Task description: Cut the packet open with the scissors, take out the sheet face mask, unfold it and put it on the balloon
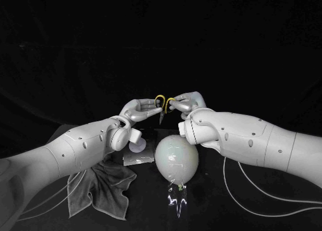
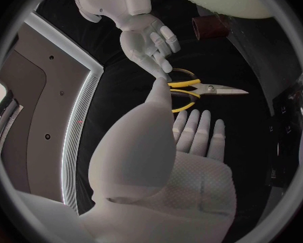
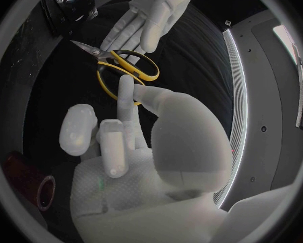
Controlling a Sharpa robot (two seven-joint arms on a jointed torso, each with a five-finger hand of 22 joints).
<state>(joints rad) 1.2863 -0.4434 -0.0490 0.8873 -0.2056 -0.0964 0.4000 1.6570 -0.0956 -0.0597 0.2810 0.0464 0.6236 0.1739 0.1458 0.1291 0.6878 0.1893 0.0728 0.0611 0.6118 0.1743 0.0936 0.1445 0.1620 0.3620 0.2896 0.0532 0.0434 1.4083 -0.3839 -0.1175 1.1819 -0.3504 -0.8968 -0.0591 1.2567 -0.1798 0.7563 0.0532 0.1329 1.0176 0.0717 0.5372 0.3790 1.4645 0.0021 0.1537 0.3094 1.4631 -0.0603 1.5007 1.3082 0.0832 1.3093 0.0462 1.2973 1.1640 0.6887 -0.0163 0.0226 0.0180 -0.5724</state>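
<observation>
The yellow-handled scissors (image 1: 163,104) are held up between both hands behind the balloon, blades pointing down toward me. My left hand (image 1: 142,111) reaches for them from the left, thumb near a handle loop (image 2: 180,85) and fingers (image 2: 195,128) stretched beneath. My right hand (image 1: 187,102) meets them from the right, with a finger (image 3: 127,90) and the thumb at the other loop of the scissors (image 3: 128,67). The pale balloon (image 1: 176,155) lies in front of the hands. The silvery packet (image 1: 137,157) lies flat just left of the balloon.
A grey cloth (image 1: 100,188) lies crumpled at the front left, below my left arm. The balloon's knotted end sits in a small shiny holder (image 1: 177,196) near the front. Thin cables (image 1: 253,188) trail under my right arm.
</observation>
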